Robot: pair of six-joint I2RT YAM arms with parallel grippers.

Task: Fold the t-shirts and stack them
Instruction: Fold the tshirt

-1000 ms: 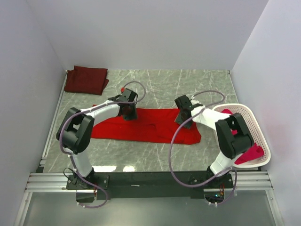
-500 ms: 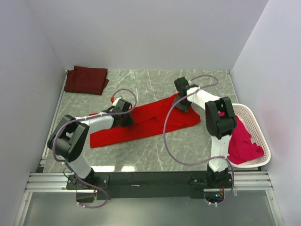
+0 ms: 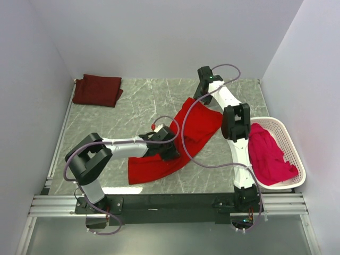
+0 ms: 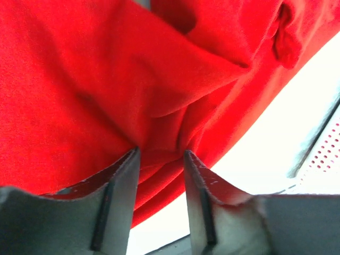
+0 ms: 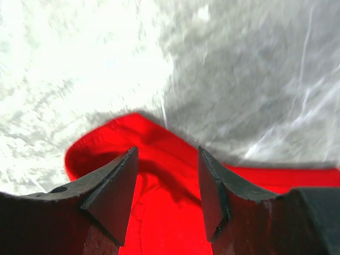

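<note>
On the table (image 3: 106,127), red t-shirt (image 3: 201,123) slantwise, left fingers (image 4: 119,202), right fingers (image 5: 109,196) open

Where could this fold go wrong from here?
1. Cloth is bunched under the open fingers of the left gripper, so the red t-shirt may be folded creased.
2. Only the shirt's edge sits between the fingers of the right gripper; it could slip out.
3. The right arm's cable hangs over the shirt and might snag it.
</note>
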